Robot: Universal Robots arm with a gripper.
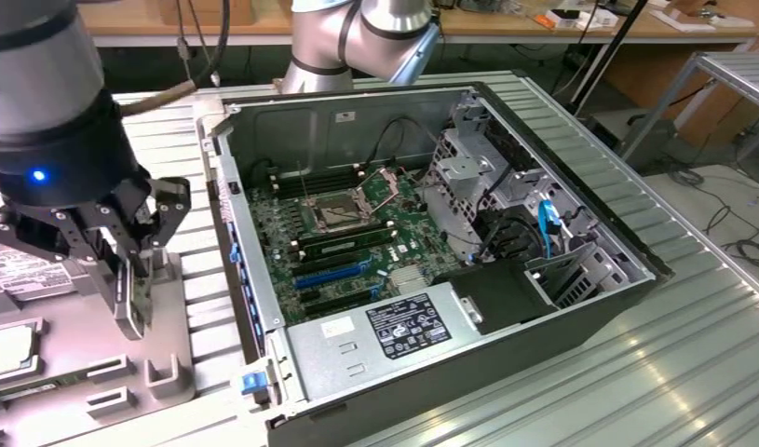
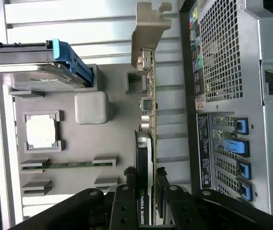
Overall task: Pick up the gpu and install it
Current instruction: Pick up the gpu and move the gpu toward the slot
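The gpu [image 2: 148, 120] shows edge-on in the wrist view: a green board with a black face and a silver bracket [image 2: 148, 28] at its far end. My gripper [image 2: 146, 184] is shut on it, with one finger [image 2: 128, 178] on each side of the card. In the exterior view the gripper [image 1: 128, 265] hangs at the left, outside the computer case. There the gpu [image 1: 130, 307] hangs upright from it, just over the grey parts tray [image 1: 168, 289]. I cannot tell whether the card's lower edge still touches the tray.
The open computer case [image 1: 578, 186] lies to the exterior view's right of the gripper, with its motherboard and blue slots [image 1: 330, 275] and the power supply [image 1: 398, 326] near the front. The tray also holds a hard drive [image 2: 45, 79], a processor [image 2: 41, 132] and a memory stick [image 2: 66, 165].
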